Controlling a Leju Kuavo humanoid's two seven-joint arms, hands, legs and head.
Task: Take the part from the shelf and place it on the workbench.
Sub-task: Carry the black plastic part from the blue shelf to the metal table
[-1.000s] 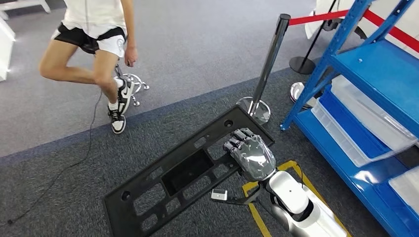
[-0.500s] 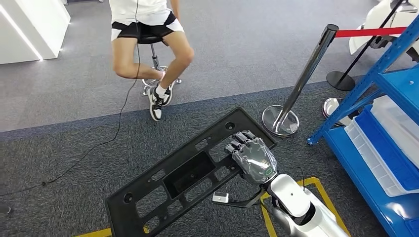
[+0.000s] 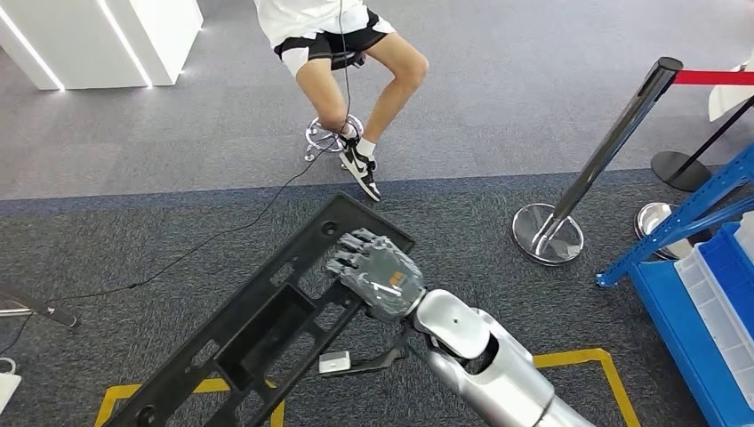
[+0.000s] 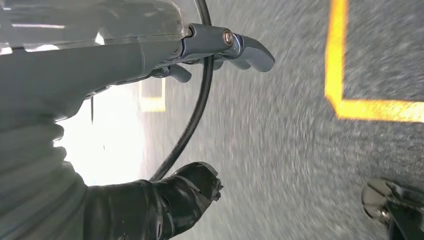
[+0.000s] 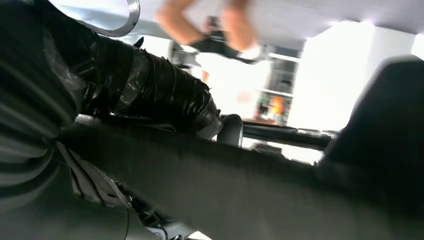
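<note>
One black part (image 3: 258,329), two chrome stanchion bases (image 3: 548,235), one seated person (image 3: 342,44), perhaps two hands.

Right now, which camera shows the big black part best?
The head view: the black part shows nearly whole, with the right hand gripping its edge. The right wrist view shows just a dark, blurry strip of it. I can't pick it out in the left wrist view.

part (image 3: 267,334): long flat black plastic panel with rectangular cutouts and round holes | lying tilted, running diagonally from lower left toward frame centre | being held above grey carpet
</note>
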